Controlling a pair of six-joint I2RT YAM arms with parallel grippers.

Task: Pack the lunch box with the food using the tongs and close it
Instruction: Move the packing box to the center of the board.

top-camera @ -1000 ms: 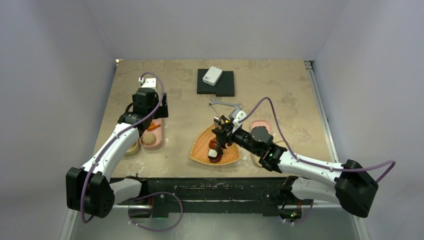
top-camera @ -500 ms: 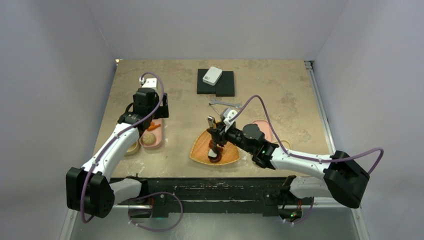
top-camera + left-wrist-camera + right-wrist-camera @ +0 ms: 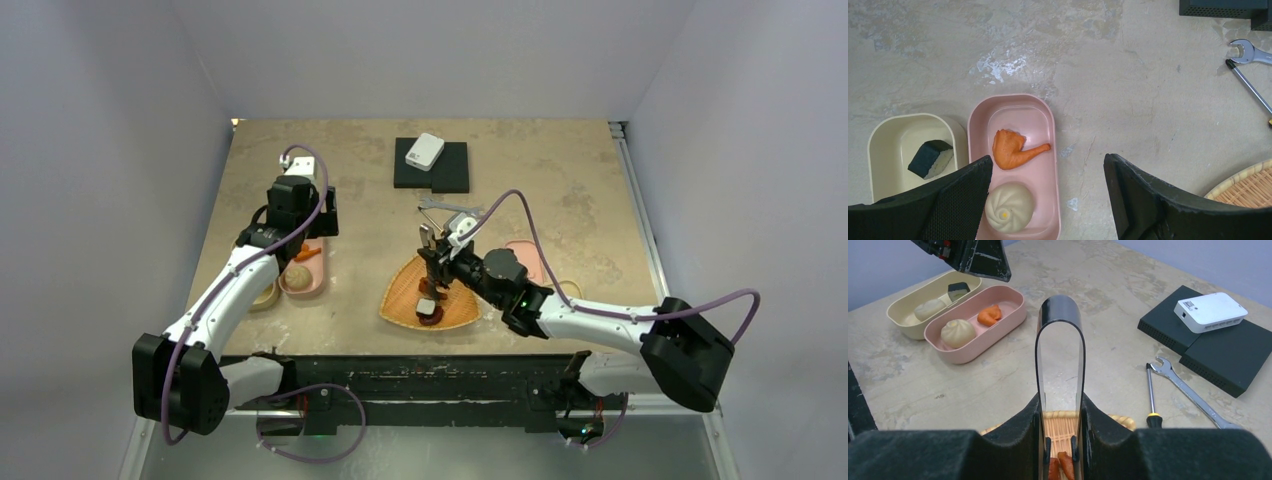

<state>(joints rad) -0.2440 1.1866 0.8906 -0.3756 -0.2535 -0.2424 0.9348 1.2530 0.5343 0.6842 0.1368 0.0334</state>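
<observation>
The tongs (image 3: 1060, 305) stand upright in my right gripper (image 3: 1060, 440), which is shut on their two thin arms. Their tips reach down over orange-red food bits (image 3: 1063, 465) in a woven basket (image 3: 1060, 422). From above, the right gripper (image 3: 440, 270) hovers over that basket (image 3: 400, 300), where a black-and-white piece (image 3: 428, 310) lies. My left gripper (image 3: 1048, 165) hangs open above the pink lunch box (image 3: 1053, 150), which holds an orange chicken leg (image 3: 1008, 150) and a beige bun (image 3: 1009, 206). Beside it, a cream box (image 3: 883, 145) holds a black-and-white piece (image 3: 930, 158).
A silver wrench (image 3: 1188, 392) and a yellow-and-black screwdriver (image 3: 1150, 400) lie behind the basket. Black boxes (image 3: 432, 165) with a white device (image 3: 424, 151) sit at the back. A pink lid (image 3: 525, 255) lies right of the basket, partly under the right arm.
My right wrist has shifted a little left and back over the basket, still holding the tongs. The left arm has not moved.
</observation>
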